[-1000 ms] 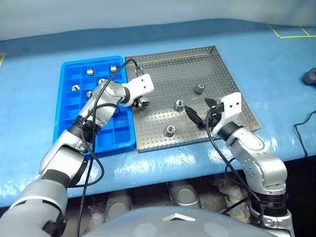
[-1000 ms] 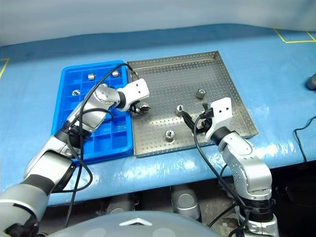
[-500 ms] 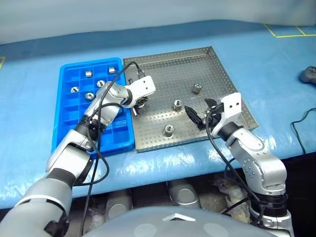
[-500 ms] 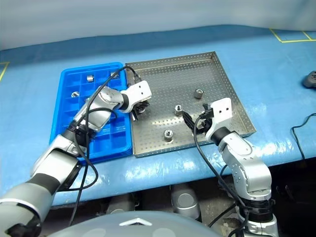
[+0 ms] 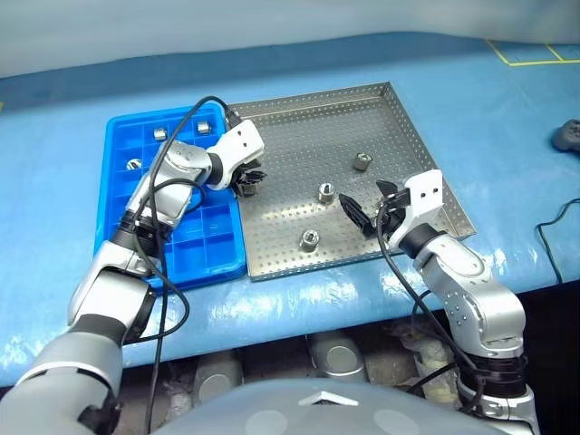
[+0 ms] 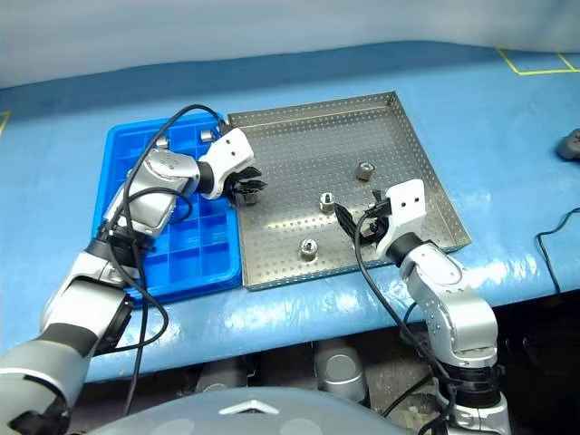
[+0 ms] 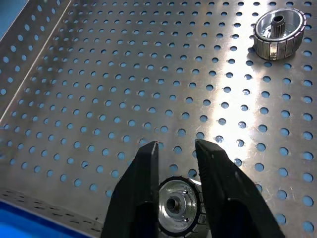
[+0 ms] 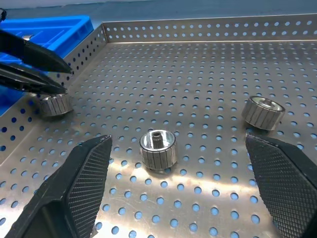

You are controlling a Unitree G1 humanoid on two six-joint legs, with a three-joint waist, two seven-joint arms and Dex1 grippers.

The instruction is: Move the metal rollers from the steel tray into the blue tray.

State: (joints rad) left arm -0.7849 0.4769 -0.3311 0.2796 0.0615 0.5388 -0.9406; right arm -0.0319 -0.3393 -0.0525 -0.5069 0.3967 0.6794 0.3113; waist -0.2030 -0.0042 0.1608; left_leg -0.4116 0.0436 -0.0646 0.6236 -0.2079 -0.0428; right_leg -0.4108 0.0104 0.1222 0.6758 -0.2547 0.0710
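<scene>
With its two black fingers parted above a metal roller, your left gripper (image 5: 248, 179) sits near the steel tray's (image 5: 412, 136) left rim, beside the blue tray (image 5: 113, 195). Three more rollers lie on the perforated floor. Your right gripper (image 8: 183, 183) hangs with jaws wide apart. There is no hold on the roller below it; that roller rests on the tray floor.

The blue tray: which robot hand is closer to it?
Left. The left gripper hangs just past the blue tray's edge, with a metal roller below its empty fingers. The right gripper waits across the steel tray.
</scene>
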